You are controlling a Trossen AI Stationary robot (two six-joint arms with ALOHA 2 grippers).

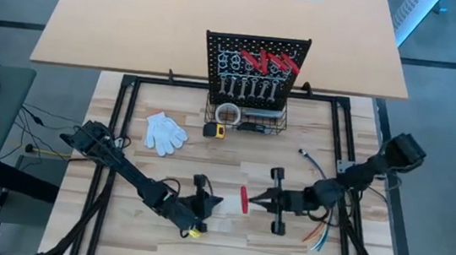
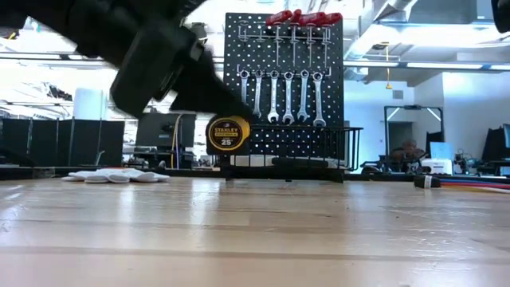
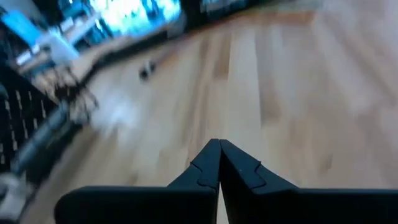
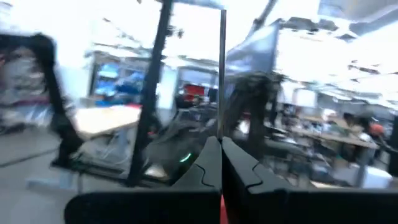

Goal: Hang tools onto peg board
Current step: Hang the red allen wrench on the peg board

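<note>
Pinching red-handled tool (image 1: 244, 200) in right fingers (image 1: 257, 202), lifted

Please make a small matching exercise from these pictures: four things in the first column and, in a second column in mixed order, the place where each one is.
Things:
1. silver wrenches
2. white glove
3. yellow tape measure
4. red-handled tool

Places:
A. lying flat on the table, left of the peg board's basket
B. at the tips of the shut right gripper
C. hanging in a row on the peg board
D. on the table just in front of the wire basket

Pairs: 1-C, 2-A, 3-D, 4-B
</note>
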